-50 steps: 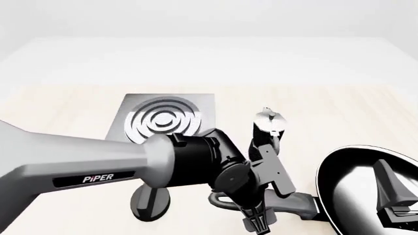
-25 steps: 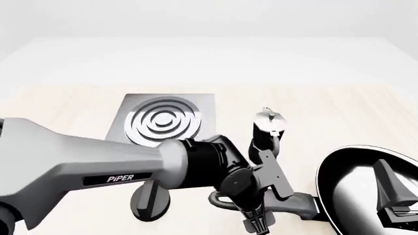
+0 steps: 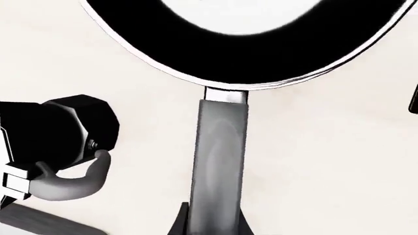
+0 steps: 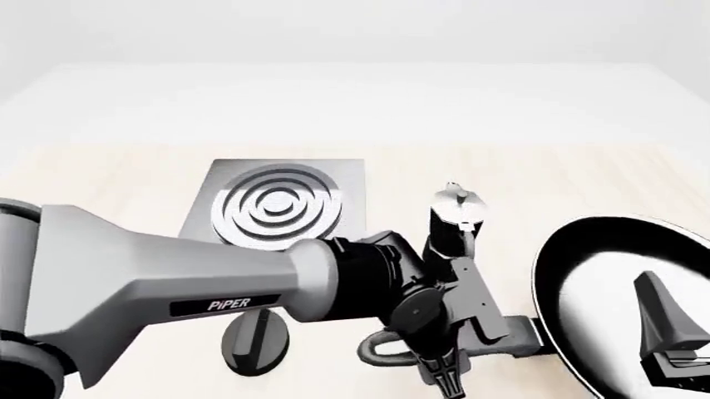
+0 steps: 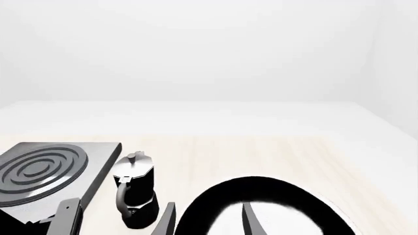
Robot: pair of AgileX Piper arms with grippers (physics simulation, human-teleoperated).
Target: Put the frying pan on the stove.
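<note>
Pale wood table (image 4: 554, 179), white room; left gripper (image 4: 444, 378) apparently clasps frying pan (image 4: 604, 299) handle.

Glossy black frying pan (image 4: 621, 307) near right, handle pointing left; grey ringed stove (image 4: 278, 204) well apart, far left.

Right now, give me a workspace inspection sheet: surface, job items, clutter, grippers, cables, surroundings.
Surface: pale wood table, no spills seen.
Job's things: frying pan near right, not on the stove, which sits far left with nothing on it.
Clutter: moka pot between stove and pan; black oval knob near left.
Grippers: left gripper at the pan handle, which runs between its fingers; contact cannot be confirmed. Right gripper over the pan, fingers apart, holding nothing.
Cables: nothing seen.
Surroundings: plain white backdrop, nothing seen.
</note>
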